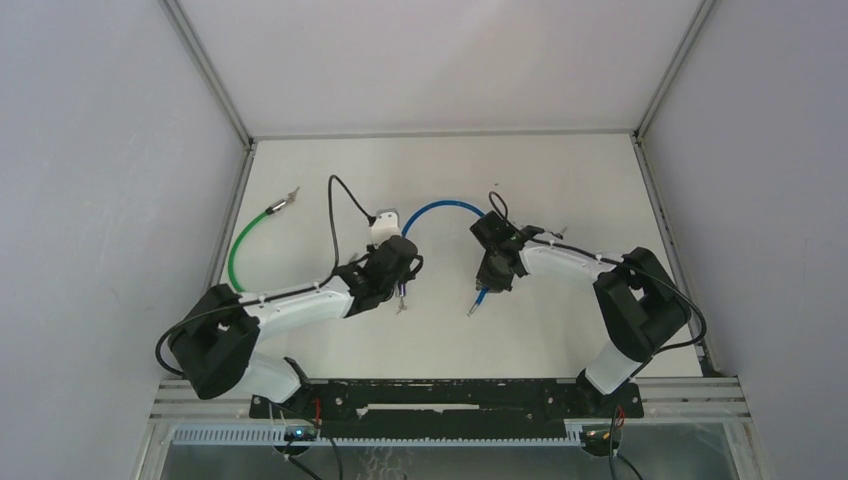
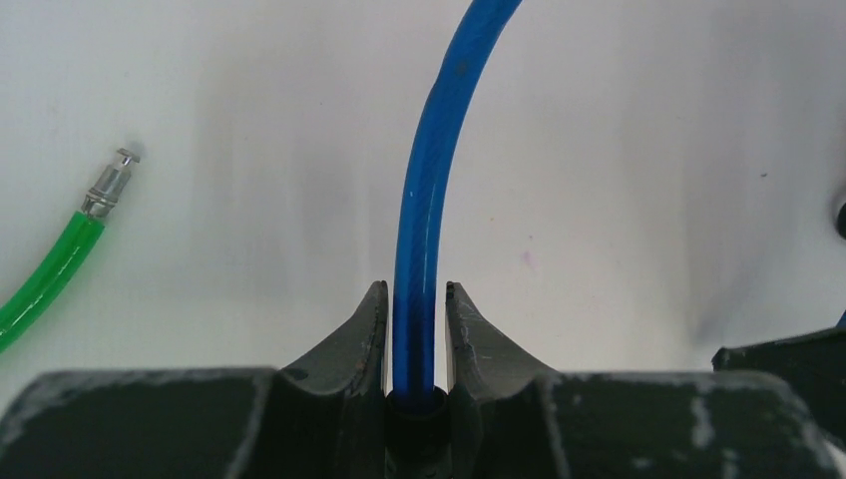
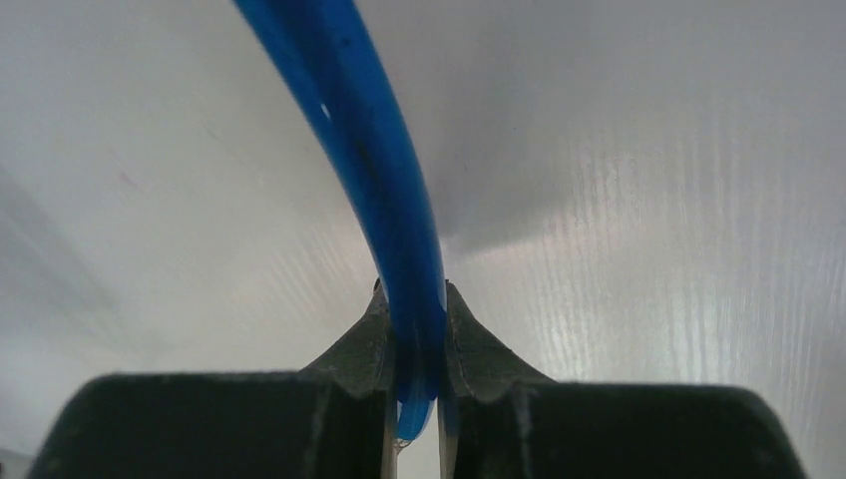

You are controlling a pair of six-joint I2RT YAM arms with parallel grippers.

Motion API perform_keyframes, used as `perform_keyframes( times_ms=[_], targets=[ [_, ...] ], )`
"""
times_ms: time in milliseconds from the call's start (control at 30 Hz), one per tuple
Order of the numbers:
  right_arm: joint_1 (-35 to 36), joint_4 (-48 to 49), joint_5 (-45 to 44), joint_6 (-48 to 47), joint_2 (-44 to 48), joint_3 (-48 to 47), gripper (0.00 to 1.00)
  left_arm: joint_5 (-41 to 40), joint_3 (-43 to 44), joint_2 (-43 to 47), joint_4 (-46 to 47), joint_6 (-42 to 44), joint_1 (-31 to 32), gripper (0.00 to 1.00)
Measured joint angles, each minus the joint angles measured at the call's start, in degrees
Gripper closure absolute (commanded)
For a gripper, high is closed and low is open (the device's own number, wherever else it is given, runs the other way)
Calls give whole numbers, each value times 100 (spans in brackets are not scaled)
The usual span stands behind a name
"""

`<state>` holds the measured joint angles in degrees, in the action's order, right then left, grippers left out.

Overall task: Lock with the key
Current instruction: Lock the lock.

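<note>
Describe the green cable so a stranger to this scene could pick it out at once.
On the white tabletop, look along the left edge. The thin green plastic-coated cable curves there, lying free, with a small silver metal tip at its far end. Its neighbour, the blue plastic-coated cable, arches mid-table, clamped in the left fingers and right fingers.

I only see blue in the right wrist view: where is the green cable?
In the top view, the green cable curves along the left edge of the table, left of the left gripper and apart from it.
</note>
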<state>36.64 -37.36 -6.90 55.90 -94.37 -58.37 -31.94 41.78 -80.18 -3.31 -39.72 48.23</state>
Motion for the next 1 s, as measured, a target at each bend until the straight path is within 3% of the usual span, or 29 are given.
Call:
perform_keyframes(
  times_ms=[133,300,533,700,867,1000],
  targets=[
    [2,612,426,-708,208,605,81,-2,85,-210,-72,-66,-37,100],
    [0,1016,809,-1364,343,817,61,149,85,-400,-33,245,-216,100],
    [42,1060,645,-1912,494,841,53,581,72,-520,227,879,-472,100],
    [59,960,452,-2133,494,879,37,789,72,-697,278,1123,-470,100],
    [142,809,385,-2337,649,962,46,922,72,-857,273,1178,-476,100],
    [205,693,238,-2387,841,1032,47,1038,72,-883,278,1178,-485,100]
  ],
)
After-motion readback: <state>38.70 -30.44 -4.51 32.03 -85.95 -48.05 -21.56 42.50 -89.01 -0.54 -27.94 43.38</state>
